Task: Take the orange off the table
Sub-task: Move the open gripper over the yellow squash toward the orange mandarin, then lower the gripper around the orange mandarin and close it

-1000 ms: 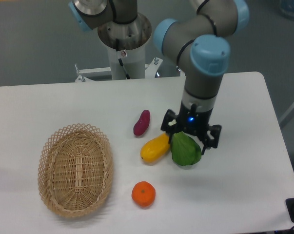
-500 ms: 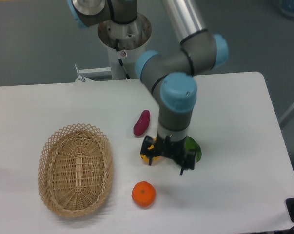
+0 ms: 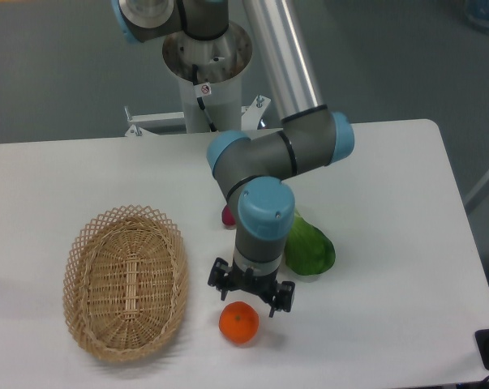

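Hovering just above orange [image 3: 238,322], gripper [image 3: 251,297] spreading jaws wide, holding nothing. Orange sitting on white bench [image 3: 390,211], near wicker basket [image 3: 125,280]; green vegetable [image 3: 309,248] lying beside arm.

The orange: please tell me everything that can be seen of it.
The orange is small, round and bright orange, with a dimple on top and a slightly shiny skin. It rests whole on the white table, near the front edge, right of the wicker basket. The open end effector hangs just above it, seemingly not touching.
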`<move>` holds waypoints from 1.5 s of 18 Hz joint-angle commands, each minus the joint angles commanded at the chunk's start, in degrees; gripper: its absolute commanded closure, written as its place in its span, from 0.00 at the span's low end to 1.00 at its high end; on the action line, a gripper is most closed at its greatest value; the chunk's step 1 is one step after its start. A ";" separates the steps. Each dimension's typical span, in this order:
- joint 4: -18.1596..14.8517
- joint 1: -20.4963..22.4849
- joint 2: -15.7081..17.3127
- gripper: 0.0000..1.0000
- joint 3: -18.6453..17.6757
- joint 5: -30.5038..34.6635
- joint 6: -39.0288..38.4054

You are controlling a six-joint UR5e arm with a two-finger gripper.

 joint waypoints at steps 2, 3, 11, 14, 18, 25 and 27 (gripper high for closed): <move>1.14 -0.09 -0.53 0.00 -0.18 0.18 -0.52; 1.49 -0.26 -0.79 0.00 -0.09 0.18 -0.96; 3.16 -0.97 -2.29 0.00 0.35 0.26 -1.14; 3.43 -1.05 -2.73 0.00 0.18 0.35 -1.14; 3.34 -1.32 -2.99 0.00 0.44 2.19 -1.14; 3.43 -1.76 -3.17 0.33 0.70 3.34 -2.64; 3.43 -1.76 -3.08 0.33 0.70 3.25 -2.55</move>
